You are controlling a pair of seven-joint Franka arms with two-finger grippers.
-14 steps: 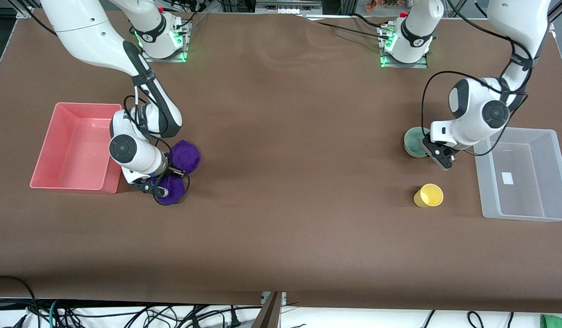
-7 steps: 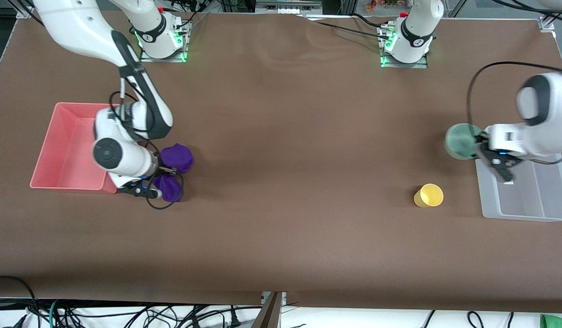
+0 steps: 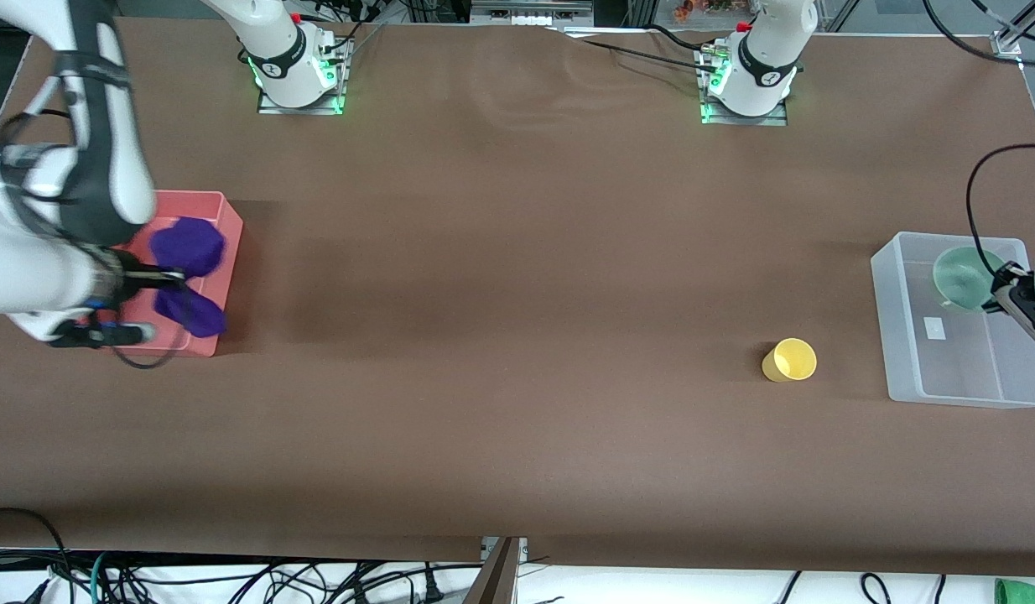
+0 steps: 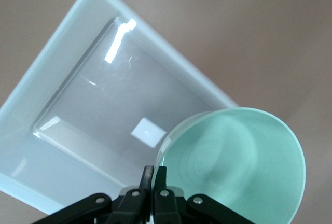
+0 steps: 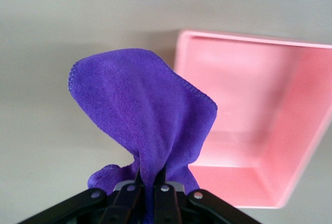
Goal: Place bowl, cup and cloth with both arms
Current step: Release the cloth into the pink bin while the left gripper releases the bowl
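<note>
— So where is each claw?
— At the front view's left edge, the right claw (image 3: pixel 161 287) pinches the cloth (image 3: pixel 188 277), which hangs over the pink bin (image 3: pixel 229 243). At the right edge, the left claw (image 3: pixel 1014 295) is clamped on the rim of the bowl (image 3: pixel 964 275), held over the clear bin (image 3: pixel 895 319).
— And the cup (image 3: pixel 791 360)?
— Standing on the brown bench (image 3: pixel 517 277), lower right of the frame, near the clear bin, apart from both claws.
</note>
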